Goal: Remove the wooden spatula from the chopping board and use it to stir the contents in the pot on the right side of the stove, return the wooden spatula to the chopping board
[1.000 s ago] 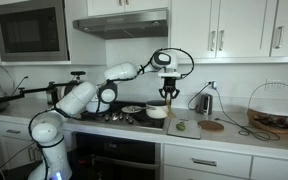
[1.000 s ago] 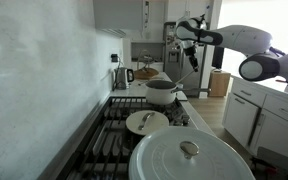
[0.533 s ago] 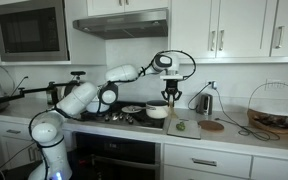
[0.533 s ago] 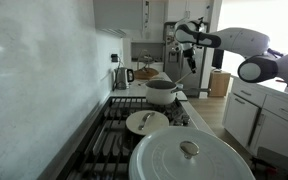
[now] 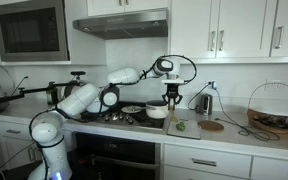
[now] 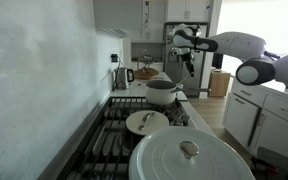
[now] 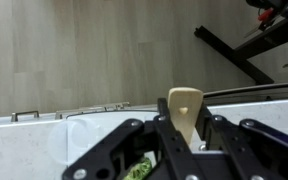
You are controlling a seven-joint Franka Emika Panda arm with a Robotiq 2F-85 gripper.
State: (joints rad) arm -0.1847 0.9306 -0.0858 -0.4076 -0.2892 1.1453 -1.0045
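The wooden spatula [image 7: 184,100] is pinched tight in the gripper [image 7: 185,124], with its wide end sticking out past the fingers. It hangs in the air near the pot [image 5: 156,111] and the chopping board [image 5: 184,125]. The arm [image 5: 124,73] reaches over the stove [image 5: 117,117], wrist pointing down.

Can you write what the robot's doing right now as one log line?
gripper: shut on wooden spatula | where: in the air above chopping board, beside pot | board: spatula not set down yet
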